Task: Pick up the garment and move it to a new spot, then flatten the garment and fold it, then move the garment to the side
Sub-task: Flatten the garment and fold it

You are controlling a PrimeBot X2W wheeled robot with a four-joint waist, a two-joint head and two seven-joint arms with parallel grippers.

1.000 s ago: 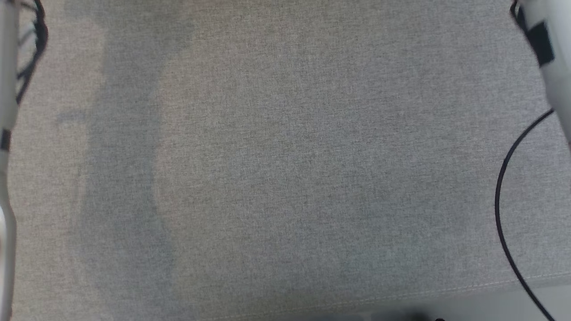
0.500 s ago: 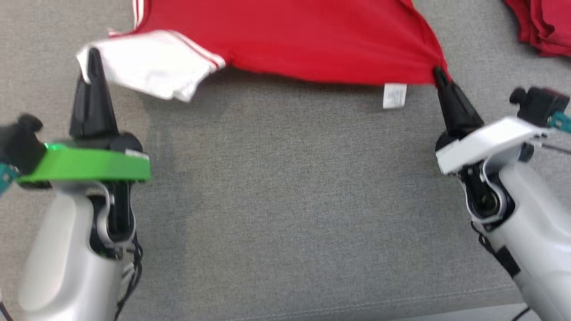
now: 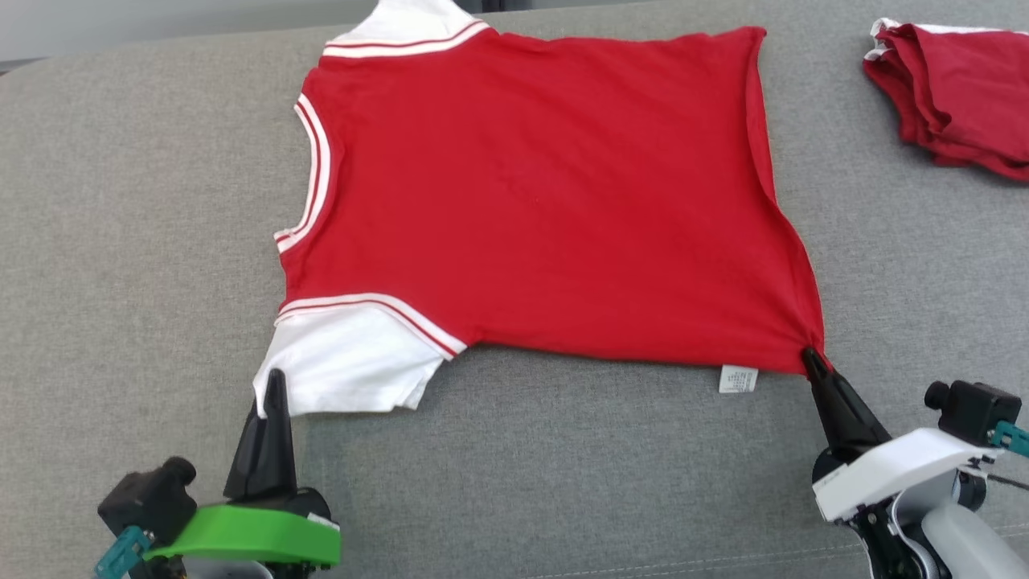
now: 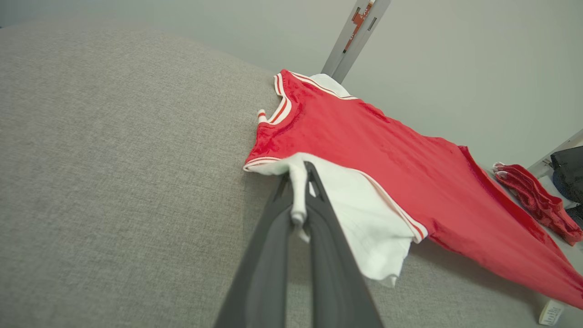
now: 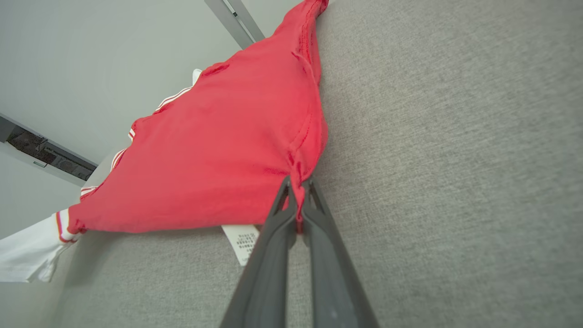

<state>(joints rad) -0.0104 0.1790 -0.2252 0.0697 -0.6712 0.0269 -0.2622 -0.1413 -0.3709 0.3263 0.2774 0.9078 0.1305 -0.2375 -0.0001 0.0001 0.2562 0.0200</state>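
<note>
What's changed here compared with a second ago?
Mostly both grippers drew the red shirt back towards me and lowered it, while the camera on the head also tilted up somewhat, bringing the whole shirt into view. Nothing was grabbed or released: the left gripper stays shut on the white sleeve, the right gripper on the shirt's bottom corner. The other red garment lies where it was.

The left gripper [image 3: 276,384] has long black tapered fingers [image 3: 265,454] on a bright green plate [image 3: 241,543], the right gripper [image 3: 806,355] a white plate [image 3: 892,470] and pale grey forearm [image 3: 965,547].
</note>
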